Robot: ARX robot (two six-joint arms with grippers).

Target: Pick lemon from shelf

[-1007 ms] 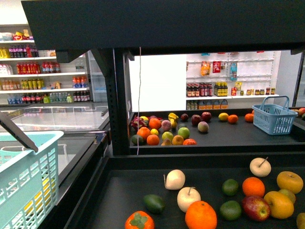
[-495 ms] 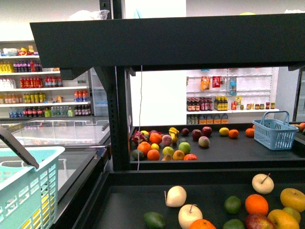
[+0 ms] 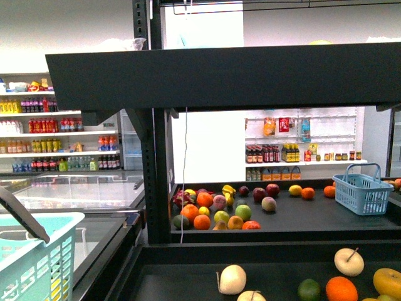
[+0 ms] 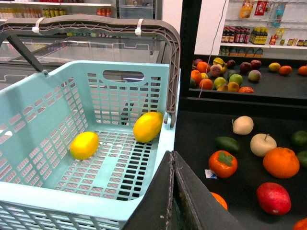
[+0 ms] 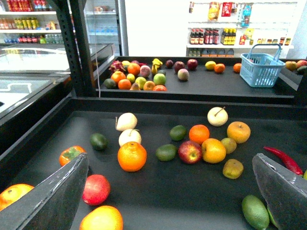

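The shelf is a black metal tiered rack: flat matte trays with raised rims, carried on perforated upright posts. In the front view its upper tray spans the frame as a broad dark slab, with a lower tray at 6 o'clock and a farther tray at centre.

A mint plastic basket with lattice walls and a grey handle stands just beside the rack, at 8 o'clock in the front view. Two smooth yellow oval fruits lie on its slotted floor; the rounder one, the lemon, is apart from the longer one, which leans on the far wall.

A blue lattice basket sits on the far tray at 3 o'clock.

Right gripper: jaws spread wide, dark wedge-shaped fingers at both frame edges, holding nothing, above loose fruit on the tray. A glossy orange lies near centre.

Left gripper: the dark fingers appear to meet in a narrow wedge; nothing held.

A further lemon lies on the far tray.
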